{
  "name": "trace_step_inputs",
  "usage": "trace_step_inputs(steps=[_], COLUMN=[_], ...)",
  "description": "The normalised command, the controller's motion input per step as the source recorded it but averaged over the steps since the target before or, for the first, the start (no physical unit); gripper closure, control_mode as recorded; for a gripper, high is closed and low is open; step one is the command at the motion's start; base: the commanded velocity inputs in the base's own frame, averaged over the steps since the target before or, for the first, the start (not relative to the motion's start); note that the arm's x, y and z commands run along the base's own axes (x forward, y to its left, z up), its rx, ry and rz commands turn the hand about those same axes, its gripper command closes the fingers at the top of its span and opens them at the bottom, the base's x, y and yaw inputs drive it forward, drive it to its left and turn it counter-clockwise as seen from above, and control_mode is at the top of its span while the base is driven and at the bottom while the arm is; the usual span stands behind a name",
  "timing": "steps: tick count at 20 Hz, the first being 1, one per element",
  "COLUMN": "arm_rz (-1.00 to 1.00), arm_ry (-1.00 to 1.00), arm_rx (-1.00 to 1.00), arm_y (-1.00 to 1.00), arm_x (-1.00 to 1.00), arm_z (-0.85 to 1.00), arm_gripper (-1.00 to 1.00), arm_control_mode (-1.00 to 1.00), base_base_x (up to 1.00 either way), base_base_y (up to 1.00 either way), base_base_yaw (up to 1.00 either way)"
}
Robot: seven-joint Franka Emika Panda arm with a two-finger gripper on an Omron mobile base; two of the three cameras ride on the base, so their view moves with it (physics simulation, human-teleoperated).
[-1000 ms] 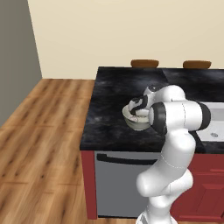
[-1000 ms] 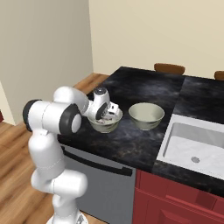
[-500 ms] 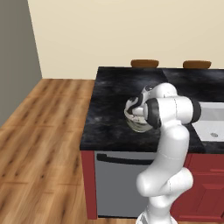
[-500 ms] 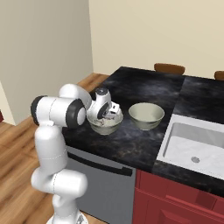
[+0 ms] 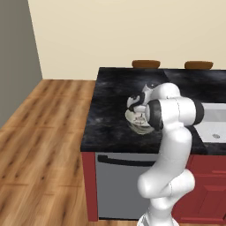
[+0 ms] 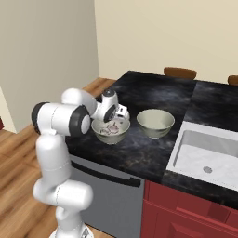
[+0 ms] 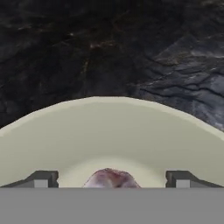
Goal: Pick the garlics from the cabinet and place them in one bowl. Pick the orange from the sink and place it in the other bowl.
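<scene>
Evidently, the end effector (image 7: 112,179) has lifted slightly over the pale ceramic bowl (image 6: 110,132) on the black marbled counter (image 6: 153,93), fingers spread wide and empty, a purple-streaked garlic bulb (image 7: 111,178) released inside at 6 o'clock, so that placement appears done.

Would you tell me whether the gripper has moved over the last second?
Yes. In the right base view the gripper has lifted slightly off the near bowl toward the counter's far edge; the second bowl stayed put.

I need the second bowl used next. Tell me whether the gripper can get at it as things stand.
Probably yes. The empty bowl stands open on the counter right beside the bowl with garlic, where the gripper hovers, with nothing between them.
</scene>
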Motion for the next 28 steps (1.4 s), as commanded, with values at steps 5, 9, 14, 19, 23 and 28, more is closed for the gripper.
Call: trace_step_inputs(steps=[5, 9, 14, 19, 23, 28], arm_rz=[-0.01, -0.01, 0.00, 0.00, 0.00, 0.00], arm_ry=[-0.02, -0.04, -0.02, 0.00, 0.00, 0.00], arm_rx=[0.03, 0.08, 0.02, 0.01, 0.00, 0.00], arm_y=[0.21, 0.19, 0.10, 0.08, 0.00, 0.00], arm_x=[-0.57, -0.98, -0.90, -0.38, 0.00, 0.00], arm_z=[0.63, 0.39, 0.21, 0.07, 0.00, 0.00], arm_gripper=[-1.00, -1.00, -1.00, -1.00, -1.00, -1.00], arm_control_mode=[-1.00, -1.00, -1.00, 1.00, 1.00, 1.00], base_base_x=[0.00, 0.00, 0.00, -0.26, -0.72, -0.42], base_base_y=[0.00, 0.00, 0.00, 0.02, 0.01, -0.04], base_base_yaw=[0.00, 0.00, 0.00, 0.00, 0.00, -0.06])
